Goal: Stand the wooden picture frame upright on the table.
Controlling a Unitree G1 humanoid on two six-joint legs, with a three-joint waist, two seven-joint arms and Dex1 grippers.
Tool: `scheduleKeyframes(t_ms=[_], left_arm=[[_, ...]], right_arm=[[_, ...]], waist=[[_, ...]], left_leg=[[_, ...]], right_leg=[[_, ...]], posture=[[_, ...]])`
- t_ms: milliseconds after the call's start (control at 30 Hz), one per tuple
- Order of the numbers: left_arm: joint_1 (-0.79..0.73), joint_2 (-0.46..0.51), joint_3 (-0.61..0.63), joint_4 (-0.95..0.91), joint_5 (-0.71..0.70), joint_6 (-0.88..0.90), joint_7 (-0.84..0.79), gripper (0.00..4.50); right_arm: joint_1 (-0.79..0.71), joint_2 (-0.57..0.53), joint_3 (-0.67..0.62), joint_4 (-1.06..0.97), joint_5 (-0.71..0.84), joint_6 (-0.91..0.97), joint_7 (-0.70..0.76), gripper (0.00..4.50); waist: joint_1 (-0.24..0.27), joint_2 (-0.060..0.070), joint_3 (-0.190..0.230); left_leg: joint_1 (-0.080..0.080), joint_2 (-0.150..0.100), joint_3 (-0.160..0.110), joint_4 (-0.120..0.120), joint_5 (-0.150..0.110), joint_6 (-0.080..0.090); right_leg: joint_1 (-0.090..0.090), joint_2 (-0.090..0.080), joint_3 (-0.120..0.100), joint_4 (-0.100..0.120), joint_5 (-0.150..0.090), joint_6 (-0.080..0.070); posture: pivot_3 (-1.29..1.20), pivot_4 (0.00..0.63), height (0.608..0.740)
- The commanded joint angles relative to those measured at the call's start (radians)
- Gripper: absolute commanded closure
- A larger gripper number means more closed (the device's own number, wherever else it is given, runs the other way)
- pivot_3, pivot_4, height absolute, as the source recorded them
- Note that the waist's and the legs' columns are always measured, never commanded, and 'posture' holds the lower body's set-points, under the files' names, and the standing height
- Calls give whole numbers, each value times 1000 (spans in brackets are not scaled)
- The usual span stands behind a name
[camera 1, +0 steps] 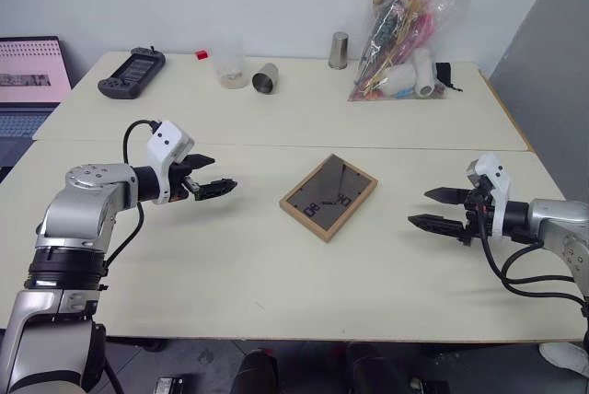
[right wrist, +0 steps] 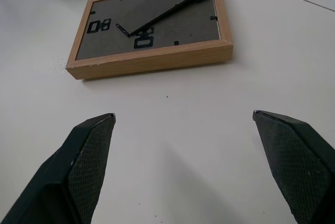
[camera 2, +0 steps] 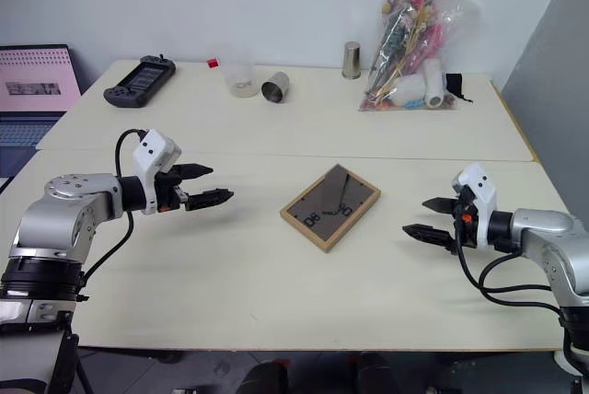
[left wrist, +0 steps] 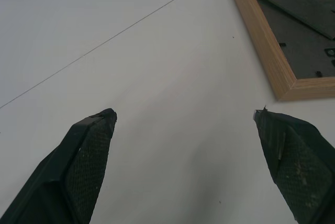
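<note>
left gripper (camera 1: 213,182), right gripper (camera 1: 440,209): fingers spread, empty | wooden picture frame (camera 1: 329,196) face-down between | table (camera 1: 230,265) | bag (camera 1: 405,30), cups behind

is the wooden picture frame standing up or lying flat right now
Lying flat: the wooden picture frame rests face down on the table, dark back panel up.

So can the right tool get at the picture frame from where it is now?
Probably yes: the right tool is open and faces the wooden picture frame, lying back-up, with only bare table between them.
</note>
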Motion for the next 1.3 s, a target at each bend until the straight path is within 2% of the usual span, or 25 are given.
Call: scheduleKeyframes(t_ms=[33, 333, 367, 467, 733, 867, 1000, 1300], left_arm=[[-30, 6, 14, -7, 7, -20, 2, 0], [-23, -10, 15, -19, -5, -12, -13, 0], [-29, -26, 22, -13, -12, -11, -2, 179], [-48, -81, 4, 14, 1, -39, 19, 681], [-132, -286, -94, 189, 99, -202, 80, 2462], [-156, -343, -127, 256, 135, -266, 87, 3459], [-143, -356, -148, 246, 140, -273, 50, 4376], [-72, -322, -190, 122, 135, -193, -42, 4453]], right_arm=[[-24, -1, -21, -20, -7, -26, -5, 14], [-36, 15, -12, -19, -20, -35, -19, 14], [-44, 26, -10, -11, -31, -41, -36, 4], [-77, 68, 6, 29, -77, -57, -95, 432], [-147, 196, 138, 109, -246, -158, -213, 2434], [-151, 258, 202, 148, -339, -196, -282, 3529], [-164, 320, 246, 179, -395, -209, -327, 4500], [-274, 474, 289, 306, -443, -264, -339, 4500]], waist=[[1, 0, 0], [1, 0, 0], [1, 0, 0], [1, 0, 0], [3, 0, 0], [2, 0, 0], [1, 0, 0], [-3, 0, 0]], left_leg=[[0, 0, 0, 0, 0, 0], [0, 0, 0, 0, 0, 0], [0, 0, 0, 0, 0, 0], [0, 0, 0, 0, 0, 0], [0, 0, 0, 1, 0, 0], [0, 0, 0, 1, 0, 0], [0, -1, 0, 1, 0, 0], [1, -1, 0, 1, 0, 0]], right_leg=[[0, 0, 0, 0, 0, 0], [0, 0, 0, 0, 0, 0], [0, 0, 0, 0, 0, 0], [0, 0, 0, 0, 0, 0], [0, 0, 0, 1, 0, 0], [0, 0, 0, 2, 0, 0], [0, 0, 0, 3, 0, 0], [0, 0, 0, 5, 0, 0]], posture=[[0, 150, 740], [0, 150, 740], [0, 150, 740], [0, 150, 740], [0, 150, 740], [0, 150, 740], [0, 150, 740], [0, 150, 740]])
